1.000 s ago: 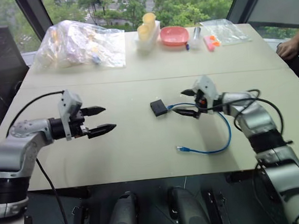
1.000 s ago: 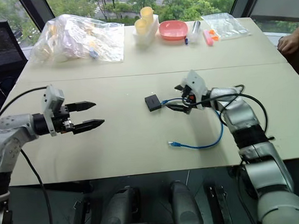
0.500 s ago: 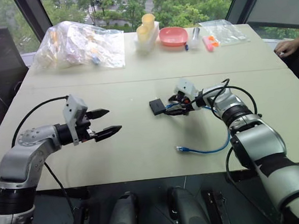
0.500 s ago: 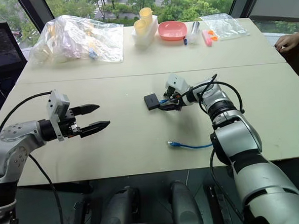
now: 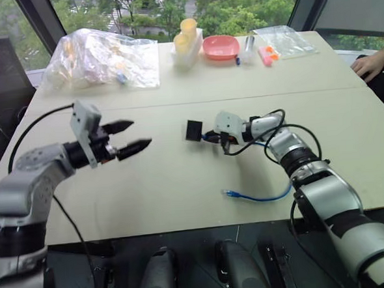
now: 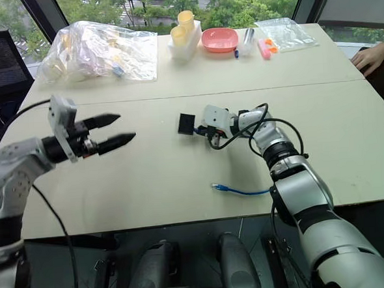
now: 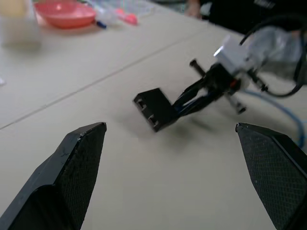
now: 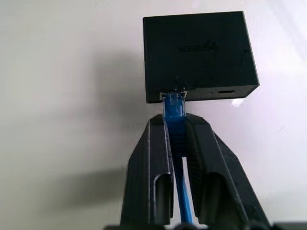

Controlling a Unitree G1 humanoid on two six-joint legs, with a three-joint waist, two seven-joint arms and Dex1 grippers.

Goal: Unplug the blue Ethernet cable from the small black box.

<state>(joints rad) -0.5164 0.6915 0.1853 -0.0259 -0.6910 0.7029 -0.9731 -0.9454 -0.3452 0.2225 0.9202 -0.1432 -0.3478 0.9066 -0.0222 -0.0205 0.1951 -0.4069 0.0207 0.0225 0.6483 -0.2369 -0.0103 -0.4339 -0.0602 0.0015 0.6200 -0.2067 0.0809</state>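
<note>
The small black box (image 8: 199, 55) sits mid-table, tipped up on one edge (image 5: 193, 129). The blue Ethernet cable (image 8: 173, 108) is plugged into its side. My right gripper (image 5: 211, 137) is shut on the cable just behind the plug, its fingertips almost touching the box. From there the cable runs back under the right arm and loops to a free plug end (image 5: 233, 194) near the table's front edge. My left gripper (image 5: 139, 134) hovers open to the left of the box, pointing at it, with nothing between its fingers (image 7: 81, 163).
Along the far edge are a large clear plastic bag (image 5: 102, 58), yellow cups in a white holder (image 5: 185, 36), a pink bowl (image 5: 222, 47) and a smaller clear bag (image 5: 283, 39). A person's hand (image 5: 373, 64) rests at the far right edge.
My right gripper has moved left and shut on the cable next to the box. The box has shifted left and tipped up. My left gripper has risen slightly, still open.
</note>
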